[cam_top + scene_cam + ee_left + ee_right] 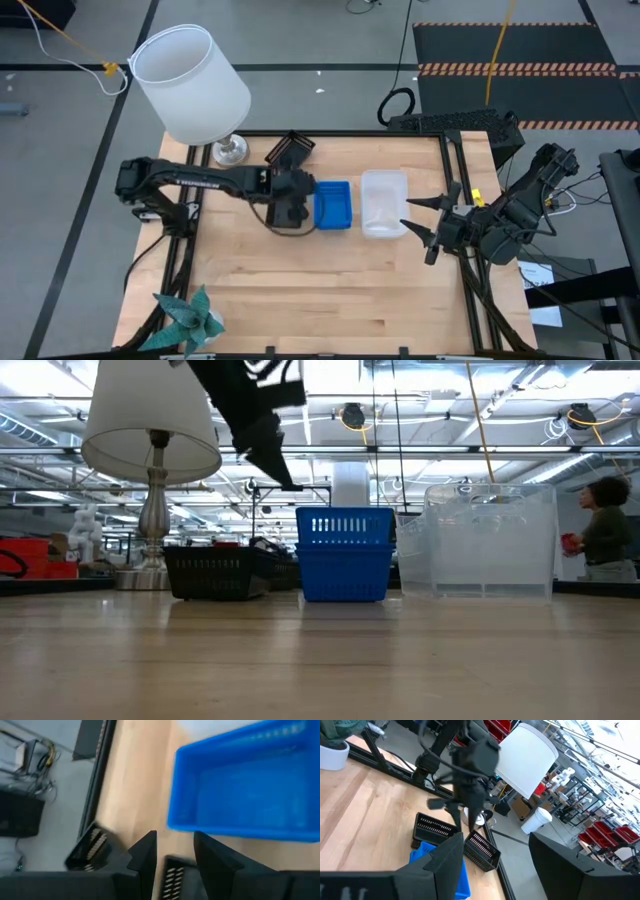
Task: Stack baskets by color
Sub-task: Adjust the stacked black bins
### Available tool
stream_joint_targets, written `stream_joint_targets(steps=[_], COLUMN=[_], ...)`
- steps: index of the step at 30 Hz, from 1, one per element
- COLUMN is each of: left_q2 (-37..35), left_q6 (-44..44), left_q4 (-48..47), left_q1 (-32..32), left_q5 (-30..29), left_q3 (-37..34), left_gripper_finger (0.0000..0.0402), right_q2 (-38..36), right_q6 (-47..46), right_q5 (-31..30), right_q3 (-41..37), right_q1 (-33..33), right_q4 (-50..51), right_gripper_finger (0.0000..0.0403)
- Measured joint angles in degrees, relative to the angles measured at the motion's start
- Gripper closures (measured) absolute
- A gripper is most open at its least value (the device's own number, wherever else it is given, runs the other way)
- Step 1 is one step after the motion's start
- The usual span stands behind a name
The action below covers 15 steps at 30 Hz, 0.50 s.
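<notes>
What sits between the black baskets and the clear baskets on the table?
The blue baskets sit between the black baskets and clear baskets, shown in the high and low views.

One camera looks straight down on the whole table, another sits level at its near edge facing the room, each wrist camera looks close past its own fingers, and all share the blue baskets.

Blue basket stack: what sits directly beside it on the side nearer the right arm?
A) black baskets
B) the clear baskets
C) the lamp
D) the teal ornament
B: in the high view the clear baskets sit right beside the blue basket stack, toward the right arm.
</notes>
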<state>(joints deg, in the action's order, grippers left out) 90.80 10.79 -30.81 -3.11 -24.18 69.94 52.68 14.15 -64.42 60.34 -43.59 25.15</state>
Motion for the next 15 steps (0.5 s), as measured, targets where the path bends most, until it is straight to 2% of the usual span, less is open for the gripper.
stream_joint_targets(steps=[7,13,15], left_q2=[-0.08,-0.07,-0.08], left_q6=[2.38,3.51,3.57], left_q4=[-2.21,-12.78,-13.25], left_q1=[-7.33,-8.42,-8.6], left_q5=[-0.27,-0.36,-1.51], left_q3=[-0.01,-0.05,-0.82], left_gripper_finger=[0.027,0.027,0.027], right_q2=[0.07,0.07,0.07], right_q6=[-0.01,-0.17,-0.6], right_q5=[0.0,0.0,0.0], right_q3=[0.0,0.0,0.0], right_q1=[0.0,0.0,0.0], right_q4=[0.0,0.0,0.0], right_gripper_finger=[0.0184,0.0184,0.0184])
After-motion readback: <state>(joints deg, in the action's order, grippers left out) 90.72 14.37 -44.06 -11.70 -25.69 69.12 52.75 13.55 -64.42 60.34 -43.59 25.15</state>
